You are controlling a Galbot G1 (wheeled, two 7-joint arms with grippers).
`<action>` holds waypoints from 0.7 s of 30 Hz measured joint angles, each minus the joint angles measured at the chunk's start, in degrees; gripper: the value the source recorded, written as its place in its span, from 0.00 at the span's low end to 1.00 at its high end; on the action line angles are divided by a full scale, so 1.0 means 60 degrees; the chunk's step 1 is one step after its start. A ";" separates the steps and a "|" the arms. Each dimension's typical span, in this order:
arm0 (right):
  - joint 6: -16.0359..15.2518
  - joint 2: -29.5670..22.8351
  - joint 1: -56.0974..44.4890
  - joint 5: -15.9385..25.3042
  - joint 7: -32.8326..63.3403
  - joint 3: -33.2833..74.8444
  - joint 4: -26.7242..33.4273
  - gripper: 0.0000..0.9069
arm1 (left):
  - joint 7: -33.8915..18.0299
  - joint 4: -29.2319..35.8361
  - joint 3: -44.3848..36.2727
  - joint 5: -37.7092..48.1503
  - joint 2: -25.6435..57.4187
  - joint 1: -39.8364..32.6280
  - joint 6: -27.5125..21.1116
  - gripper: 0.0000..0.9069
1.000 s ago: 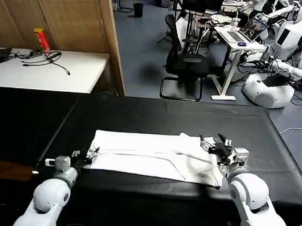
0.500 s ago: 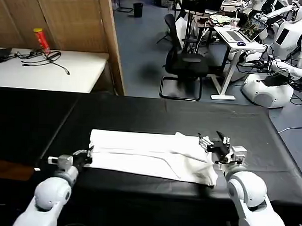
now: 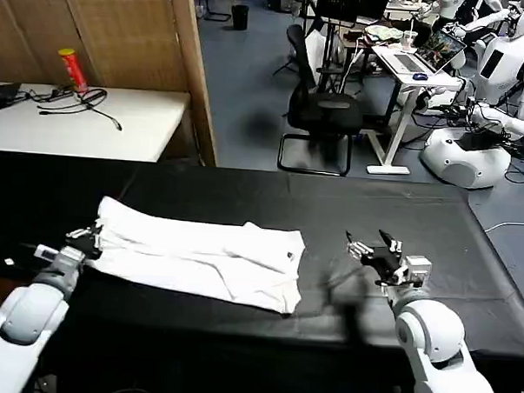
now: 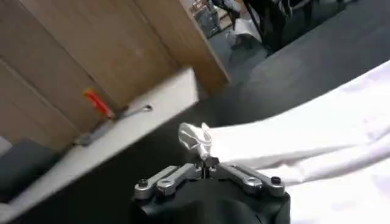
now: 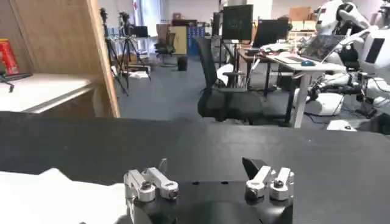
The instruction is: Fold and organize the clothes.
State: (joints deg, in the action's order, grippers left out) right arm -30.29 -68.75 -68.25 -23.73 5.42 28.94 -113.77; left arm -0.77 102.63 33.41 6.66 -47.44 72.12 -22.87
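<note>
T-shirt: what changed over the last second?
The left gripper, shut on the T-shirt, dragged it toward the robot's left. The right gripper was already open over the shirt's other end, which slid out from under it; its jaws now stand open over the bare black table, roughly where it was.

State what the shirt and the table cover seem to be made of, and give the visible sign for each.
Shirt: soft white woven or knit cloth, likely cotton, matte; it creases, lies in folded layers and bunches where the left claw pinches it.
Table cover: black, matte, probably fabric or a soft mat; it shows faint fold lines and no glare.
</note>
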 joint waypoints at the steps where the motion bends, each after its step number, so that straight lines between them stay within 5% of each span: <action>1: 0.0002 -0.0015 -0.0023 0.0025 0.0000 0.0007 -0.0011 0.97 | -0.0052 0.0077 -0.0059 0.0104 -0.0016 0.0032 -0.0056 0.00; 21: 0.0145 -0.0264 -0.0865 0.0387 -0.0038 0.0860 -0.0250 0.97 | -0.1016 0.2047 -0.2656 0.3877 -0.2671 -0.0592 -0.1035 0.00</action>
State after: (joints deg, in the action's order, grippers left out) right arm -29.42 -70.33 -73.44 -21.41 5.19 34.10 -115.27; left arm -6.86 114.91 17.48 29.92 -63.46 68.57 -29.08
